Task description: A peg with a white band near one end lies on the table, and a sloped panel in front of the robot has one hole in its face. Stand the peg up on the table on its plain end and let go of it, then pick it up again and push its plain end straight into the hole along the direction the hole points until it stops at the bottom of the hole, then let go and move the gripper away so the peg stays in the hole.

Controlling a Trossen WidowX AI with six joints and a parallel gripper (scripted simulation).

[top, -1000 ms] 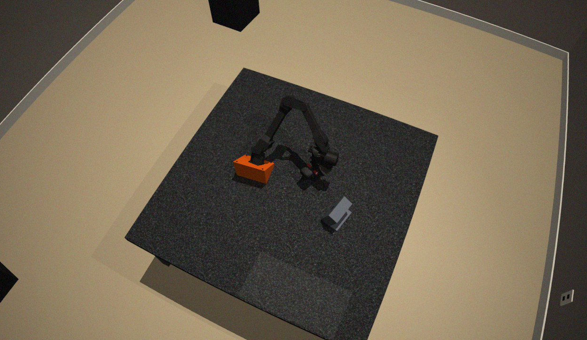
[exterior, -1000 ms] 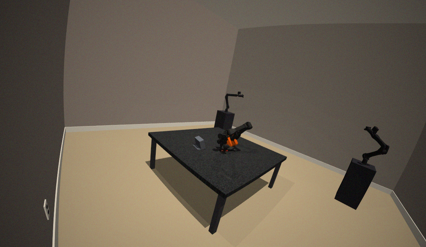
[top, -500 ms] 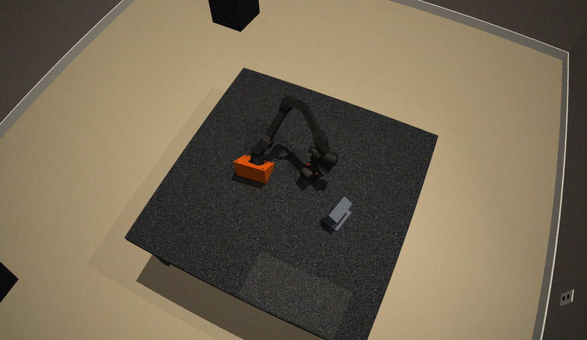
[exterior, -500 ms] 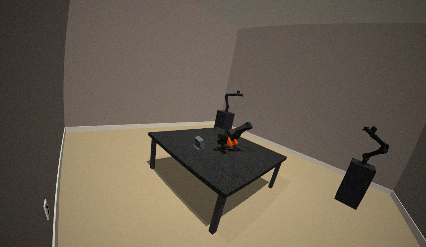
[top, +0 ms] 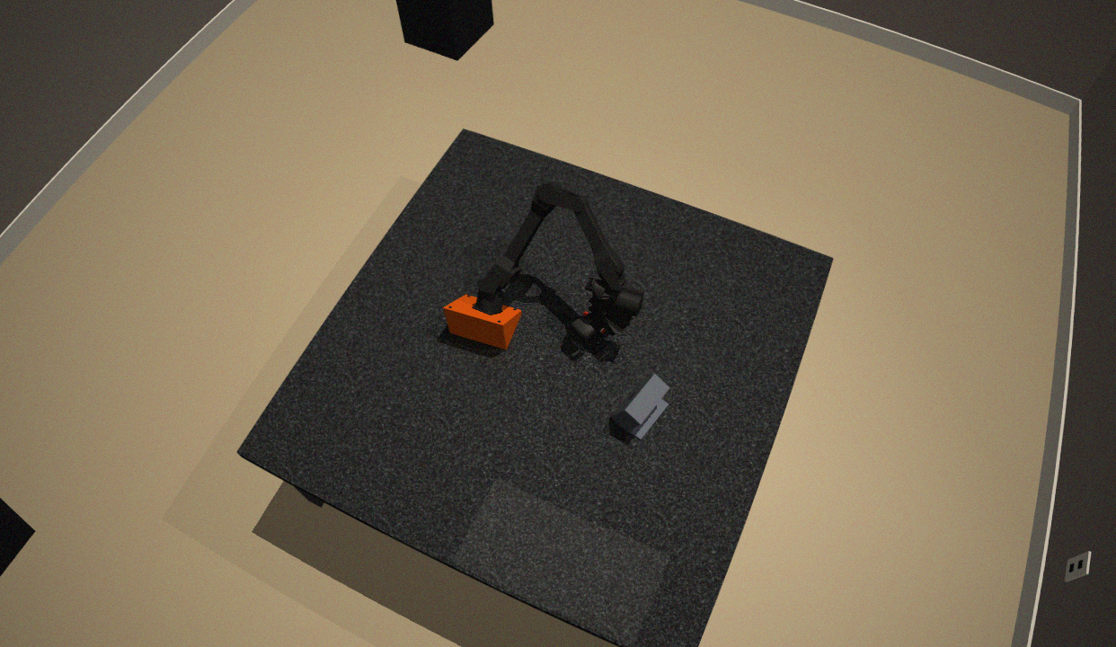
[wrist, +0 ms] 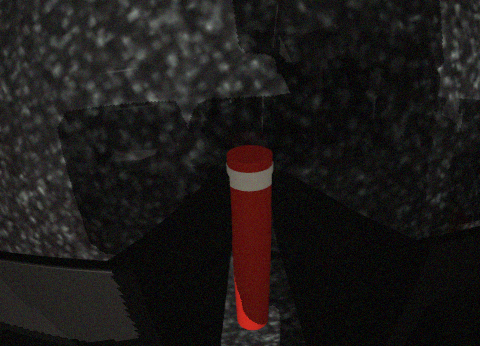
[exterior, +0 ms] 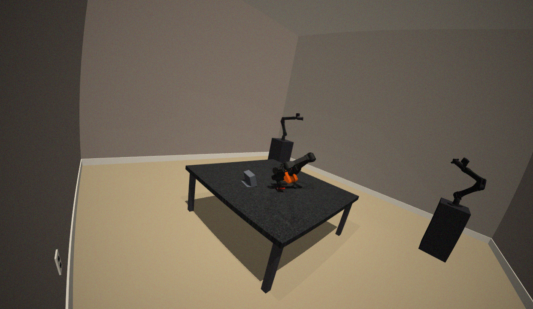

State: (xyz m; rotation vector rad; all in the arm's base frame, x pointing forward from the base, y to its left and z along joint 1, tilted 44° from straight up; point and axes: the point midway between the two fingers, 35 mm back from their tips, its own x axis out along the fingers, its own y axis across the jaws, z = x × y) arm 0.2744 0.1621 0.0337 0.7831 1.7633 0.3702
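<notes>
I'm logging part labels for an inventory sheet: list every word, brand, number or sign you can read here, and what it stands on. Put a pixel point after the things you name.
None can be read in any view.
Peg [wrist: 252, 236]: a plain white band, no lettering.
Sloped panel [top: 648, 400] [exterior: 249, 178]: no text seen, though it is small in both views.
Orange base [top: 479, 328]: dark dots only, no legible marks.

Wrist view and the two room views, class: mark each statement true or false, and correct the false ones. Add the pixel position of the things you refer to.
1. The peg [top: 586, 314] [exterior: 280, 188] [wrist: 251, 226] is between the fingers of the end effector [top: 594, 322] [exterior: 279, 186] [wrist: 250, 185]. True.
2. The white band [wrist: 251, 181] circles the peg's middle. False: it is near one end.
3. The sloped panel [top: 646, 400] [exterior: 249, 178] is orange. False: it is gray.
4. The robot's base [top: 480, 328] [exterior: 289, 177] is orange. True.
5. The peg is in the panel's hole. False: it is away from the panel.
</notes>
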